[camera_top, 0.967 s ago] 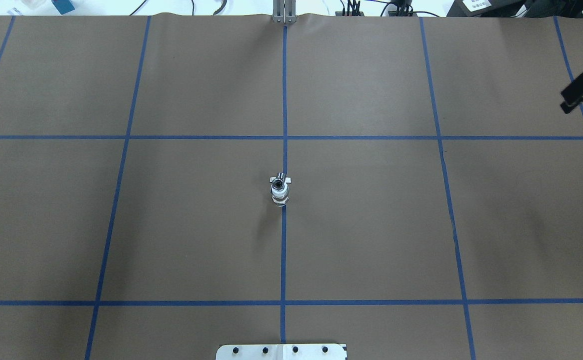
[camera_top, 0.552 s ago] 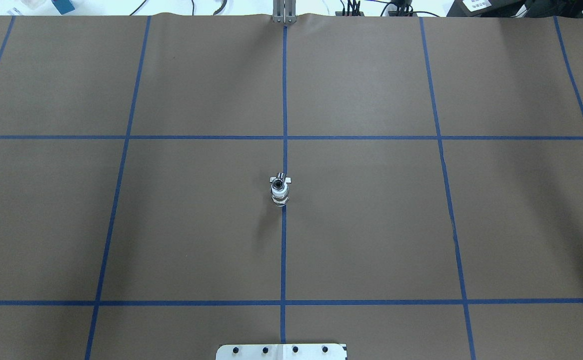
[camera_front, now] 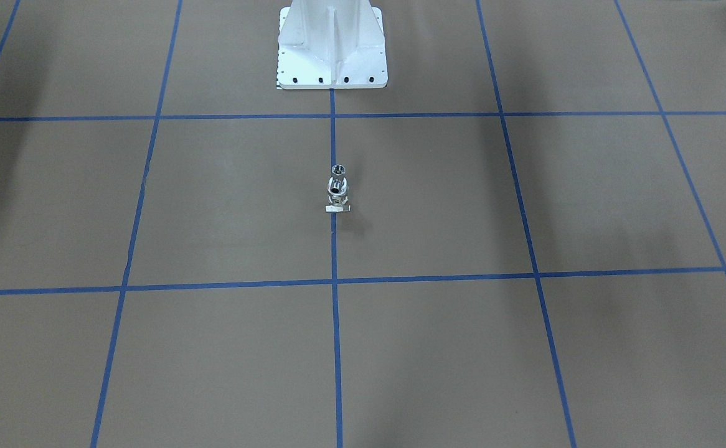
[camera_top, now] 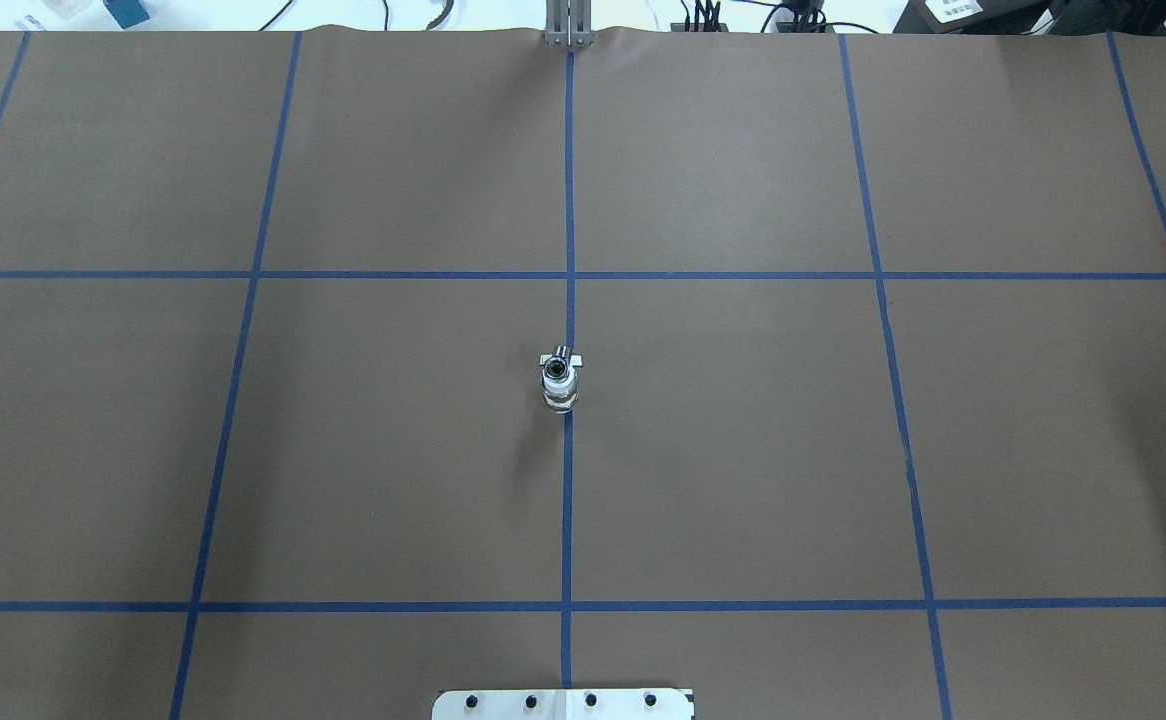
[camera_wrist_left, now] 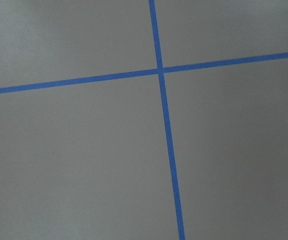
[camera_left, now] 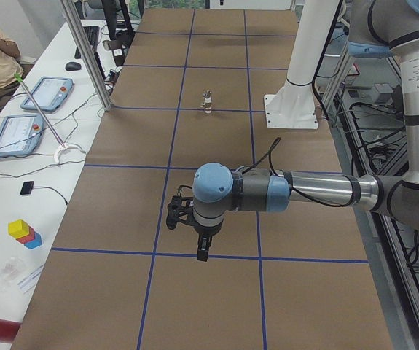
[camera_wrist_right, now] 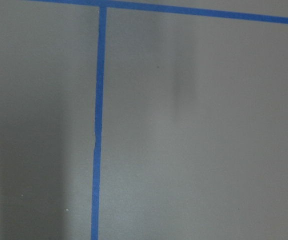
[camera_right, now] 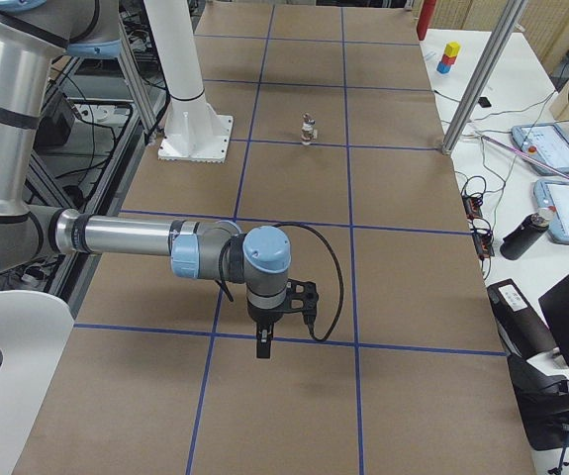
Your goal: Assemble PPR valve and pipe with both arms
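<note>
Since the PPR valve (camera_top: pixel 560 387) and the pipe (camera_front: pixel 336 185) stand as one tiny cluster on the blue centre line, mid-surface (camera_top: pixel 743 450) and in front of the white pedestal (camera_front: pixel 332 43), they look already joined, though they are too small to confirm the seating. Both arms are well apart from them: the left tool (camera_left: pixel 203 253) hangs over a tape crossing at its own end, and the right tool (camera_right: pixel 262 345) does the same at the far end. Neither carries anything I can see, and whether their fingers are spread or closed cannot be told from these side views; both wrist views show only brown paper and blue tape. The assembly should be light, rigid and slick, so it would likely tip at a nudge or squirt out of a careless pinch. I would grip across the valve body by its white ring, not the rounded chrome or the thin flat tab.
</note>
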Available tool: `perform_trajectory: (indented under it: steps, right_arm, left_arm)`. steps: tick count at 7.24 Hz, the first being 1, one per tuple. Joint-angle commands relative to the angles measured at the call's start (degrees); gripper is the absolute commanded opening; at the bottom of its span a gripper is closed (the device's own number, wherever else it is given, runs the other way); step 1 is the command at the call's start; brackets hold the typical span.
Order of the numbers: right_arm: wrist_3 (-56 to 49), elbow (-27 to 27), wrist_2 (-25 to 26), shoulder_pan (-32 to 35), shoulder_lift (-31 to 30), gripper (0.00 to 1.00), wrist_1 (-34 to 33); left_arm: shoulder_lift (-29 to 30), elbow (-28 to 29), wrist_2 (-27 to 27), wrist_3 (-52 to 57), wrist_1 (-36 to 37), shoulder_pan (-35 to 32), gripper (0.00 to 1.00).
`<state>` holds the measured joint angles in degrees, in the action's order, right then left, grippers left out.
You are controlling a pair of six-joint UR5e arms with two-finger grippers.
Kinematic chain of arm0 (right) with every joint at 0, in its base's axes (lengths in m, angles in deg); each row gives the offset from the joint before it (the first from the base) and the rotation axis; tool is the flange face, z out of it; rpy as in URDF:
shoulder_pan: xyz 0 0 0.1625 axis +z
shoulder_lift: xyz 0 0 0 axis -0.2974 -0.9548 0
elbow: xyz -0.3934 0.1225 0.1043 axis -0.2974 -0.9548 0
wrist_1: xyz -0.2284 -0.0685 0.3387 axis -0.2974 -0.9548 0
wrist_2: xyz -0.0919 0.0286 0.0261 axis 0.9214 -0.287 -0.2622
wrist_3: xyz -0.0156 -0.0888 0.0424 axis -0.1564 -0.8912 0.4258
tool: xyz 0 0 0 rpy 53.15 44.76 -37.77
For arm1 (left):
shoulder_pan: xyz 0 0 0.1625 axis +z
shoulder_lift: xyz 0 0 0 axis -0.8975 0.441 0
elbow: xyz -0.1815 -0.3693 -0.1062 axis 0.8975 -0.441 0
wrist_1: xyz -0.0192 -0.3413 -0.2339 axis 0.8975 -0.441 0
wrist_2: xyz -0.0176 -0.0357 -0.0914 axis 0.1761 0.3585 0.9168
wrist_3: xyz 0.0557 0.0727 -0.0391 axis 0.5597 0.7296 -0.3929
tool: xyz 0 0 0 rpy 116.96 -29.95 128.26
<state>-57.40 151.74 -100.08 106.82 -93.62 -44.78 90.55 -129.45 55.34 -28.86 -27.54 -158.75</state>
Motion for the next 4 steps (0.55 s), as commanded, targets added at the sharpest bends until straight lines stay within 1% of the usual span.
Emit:
perform_trajectory:
  steps: [1, 4]
  right_arm:
    - [0.0, -0.3, 0.1, 0.1, -0.5, 1.00, 0.2]
    - [0.2, -0.7, -0.6, 0.2, -1.1, 1.00, 0.1]
  left_arm:
    - [-0.1, -0.1, 0.0, 0.0, 0.0, 0.1, 1.00]
    - [-0.1, 0.0, 0.0, 0.0, 0.1, 0.1, 1.00]
